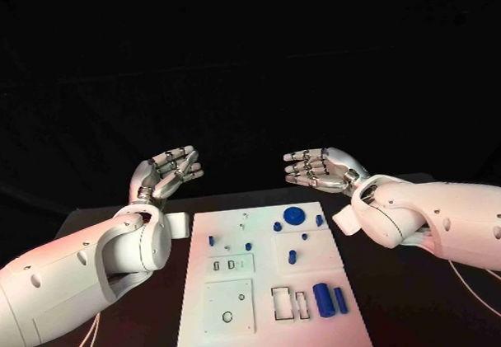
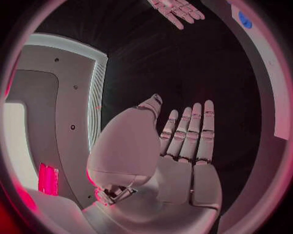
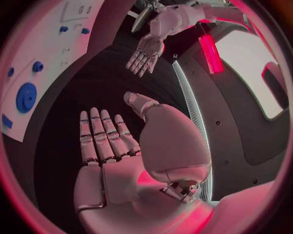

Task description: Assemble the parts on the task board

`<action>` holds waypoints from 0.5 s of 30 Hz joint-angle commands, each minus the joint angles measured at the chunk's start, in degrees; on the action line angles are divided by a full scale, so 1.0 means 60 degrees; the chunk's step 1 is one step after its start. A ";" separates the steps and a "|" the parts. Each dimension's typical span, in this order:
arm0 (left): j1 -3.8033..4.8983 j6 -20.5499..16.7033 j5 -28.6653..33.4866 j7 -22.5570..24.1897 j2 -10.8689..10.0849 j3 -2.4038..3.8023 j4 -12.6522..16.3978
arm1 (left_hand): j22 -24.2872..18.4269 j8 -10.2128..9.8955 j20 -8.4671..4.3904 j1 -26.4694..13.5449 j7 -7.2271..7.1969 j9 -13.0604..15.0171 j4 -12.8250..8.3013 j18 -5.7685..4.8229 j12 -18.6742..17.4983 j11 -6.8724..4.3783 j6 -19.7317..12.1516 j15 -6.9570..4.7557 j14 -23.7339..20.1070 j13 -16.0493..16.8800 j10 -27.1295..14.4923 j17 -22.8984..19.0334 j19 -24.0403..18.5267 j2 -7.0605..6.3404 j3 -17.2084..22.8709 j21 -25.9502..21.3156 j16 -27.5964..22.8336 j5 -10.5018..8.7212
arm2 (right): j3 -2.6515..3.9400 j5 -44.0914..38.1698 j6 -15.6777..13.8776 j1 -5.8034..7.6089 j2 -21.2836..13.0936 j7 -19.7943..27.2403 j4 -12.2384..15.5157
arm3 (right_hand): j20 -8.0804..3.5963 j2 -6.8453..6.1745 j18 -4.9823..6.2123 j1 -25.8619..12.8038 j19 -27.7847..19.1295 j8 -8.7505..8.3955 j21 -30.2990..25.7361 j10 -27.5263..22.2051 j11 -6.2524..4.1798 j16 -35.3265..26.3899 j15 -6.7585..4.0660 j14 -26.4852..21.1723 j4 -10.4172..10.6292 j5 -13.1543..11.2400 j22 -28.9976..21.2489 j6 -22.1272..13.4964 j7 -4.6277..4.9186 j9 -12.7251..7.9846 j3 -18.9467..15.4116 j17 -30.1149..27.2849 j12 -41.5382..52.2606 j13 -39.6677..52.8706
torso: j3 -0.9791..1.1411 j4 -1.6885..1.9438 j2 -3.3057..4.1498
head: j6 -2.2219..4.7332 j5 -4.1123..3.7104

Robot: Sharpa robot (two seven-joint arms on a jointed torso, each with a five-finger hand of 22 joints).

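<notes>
While the task board (image 1: 273, 320) lies between them, left hand (image 1: 164, 174) and right hand (image 1: 320, 168) hover spread-fingered, holding nothing.

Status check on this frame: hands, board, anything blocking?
Left hand and right hand open, raised past the board's far end, holding nothing. Task board untouched, blue parts lying loose on it. Nothing in the way.

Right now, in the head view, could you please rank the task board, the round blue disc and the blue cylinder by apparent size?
1. task board
2. blue cylinder
3. round blue disc, though it lies farther from the camera, so the last two are unsure.
</notes>
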 commanded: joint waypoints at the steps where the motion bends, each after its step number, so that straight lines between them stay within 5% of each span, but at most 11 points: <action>1: 0.0020 0.0527 -0.0301 -0.0202 -0.0129 0.0007 0.0230 | 0.0012 0.0123 -0.0119 0.0123 0.0637 0.0067 -0.0052 0.0068 0.0019 -0.0125 0.0425 -0.0134 0.0437 0.0005 0.0427 0.0148 0.0384 -0.0021 0.0167 0.0152 0.0161 0.0045 | 0.0013 -0.2423 0.0233 0.0100 -0.0028 -0.0053 -0.0042 | -0.0137 -0.0245 0.0519 0.0378 0.2320 0.0452 0.0829 0.2149 -0.0361 0.0547 -0.0503 0.2426 -0.0559 -0.0207 0.0222 0.2067 0.0782 0.0294 0.0444 0.0252 -0.0049 0.0048 | -0.0002 -0.0002 0.0212 | -0.0017 -0.0024; 6: 0.0026 0.0668 -0.0381 -0.0459 -0.0468 0.0008 0.0783 | 0.0000 0.0129 -0.0251 0.0279 0.0505 0.0064 -0.0185 0.0066 -0.0077 -0.0236 0.0552 -0.0258 0.0764 -0.0009 0.0669 0.0275 0.0687 -0.0101 0.0435 0.0262 0.0231 0.0045 | 0.0020 -0.3977 0.0544 0.0291 -0.0067 -0.0390 -0.0045 | -0.0359 -0.0334 0.0512 0.0353 0.2932 0.0449 0.1041 0.2549 -0.0508 0.0662 -0.0716 0.3132 -0.0608 -0.0300 0.0249 0.2385 0.0653 0.0296 0.0545 0.0284 -0.0105 0.0046 | -0.0005 0.0012 0.0442 | 0.0027 -0.0060; 11: 0.0043 0.1385 -0.0665 -0.0650 -0.0782 0.0008 0.1133 | -0.0007 0.0137 -0.0309 0.0307 0.0479 0.0065 -0.0228 0.0064 -0.0118 -0.0272 0.0624 -0.0307 0.0923 -0.0007 0.0797 0.0344 0.0820 -0.0155 0.0559 0.0308 0.0250 0.0044 | 0.0038 -0.5757 0.1035 0.0448 -0.0052 -0.1141 -0.0102 | -0.0507 -0.0423 0.0498 0.0298 0.3229 0.0498 0.1172 0.2981 -0.0624 0.0679 -0.0855 0.3551 -0.0605 -0.0423 0.0275 0.2704 0.0566 0.0319 0.0601 0.0308 -0.0089 0.0052 | -0.0020 0.0073 0.0652 | -0.0088 -0.0087; 13: 0.0071 0.1675 -0.0818 -0.0733 -0.0891 0.0008 0.1236 | 0.0196 0.0225 -0.0675 0.0296 0.0389 0.0099 -0.0239 0.0068 0.0078 -0.0488 0.0898 -0.0643 0.1991 0.0062 0.1558 0.0738 0.1634 -0.0201 0.0777 0.0817 0.0797 0.0050 | 0.0044 -0.6603 0.1144 0.0513 -0.0007 -0.1448 -0.0163 | -0.0619 -0.0492 0.0508 0.0309 0.3488 0.0559 0.1331 0.3311 -0.0737 0.0761 -0.0976 0.3875 -0.0609 -0.0451 0.0340 0.2914 0.0466 0.0347 0.0629 0.0366 -0.0056 0.0063 | -0.0021 0.0107 0.0730 | -0.0055 -0.0098; 15: 0.0110 0.1943 -0.0909 -0.0830 -0.1005 0.0009 0.1363 | 0.0209 0.0228 -0.0707 0.0278 0.0377 0.0100 -0.0229 0.0058 0.0056 -0.0504 0.0933 -0.0662 0.2021 0.0051 0.1614 0.0788 0.1668 -0.0225 0.0820 0.0852 0.0815 0.0044 | 0.0053 -0.7345 0.1163 0.0577 0.0036 -0.1699 -0.0198 | -0.0732 -0.0539 0.0499 0.0333 0.3677 0.0580 0.1485 0.3541 -0.0825 0.0807 -0.1072 0.4139 -0.0604 -0.0474 0.0411 0.3051 0.0396 0.0360 0.0652 0.0432 -0.0089 0.0058 | -0.0031 0.0125 0.0815 | -0.0039 -0.0119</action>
